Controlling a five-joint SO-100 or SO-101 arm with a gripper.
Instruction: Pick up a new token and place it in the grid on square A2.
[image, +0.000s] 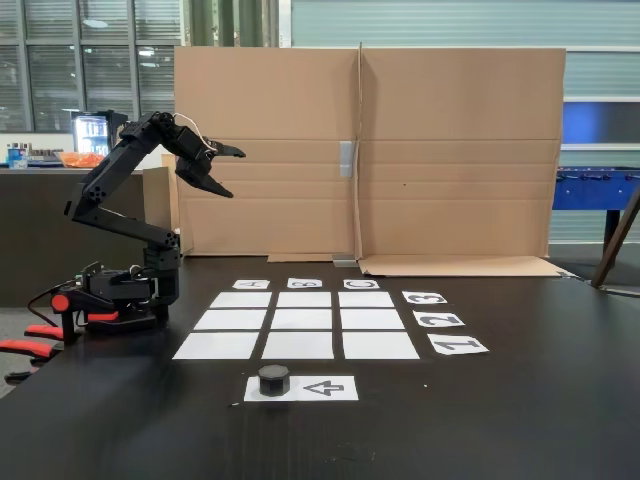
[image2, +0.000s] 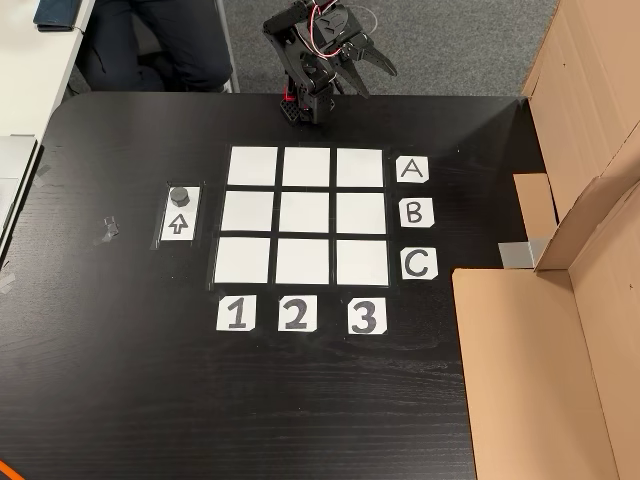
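The token (image: 273, 379) (image2: 180, 194), a small black puck, rests on one end of a white sheet printed with an arrow (image: 327, 388) (image2: 178, 226), just outside the grid (image: 298, 321) (image2: 305, 214) on its row-1 side. All nine white cells are bare. Square A2 (image: 231, 320) (image2: 305, 166) is the middle cell of the row nearest the arm's base. My gripper (image: 237, 173) (image2: 380, 82) hangs open high above the table beside the base, holding nothing, well away from the token.
A tall cardboard wall (image: 365, 150) (image2: 570, 300) borders the table beyond the 3 side. Paper labels A, B, C (image2: 412, 212) and 1, 2, 3 (image2: 296, 315) edge the grid. A person's legs (image2: 170, 40) are to one side of the base.
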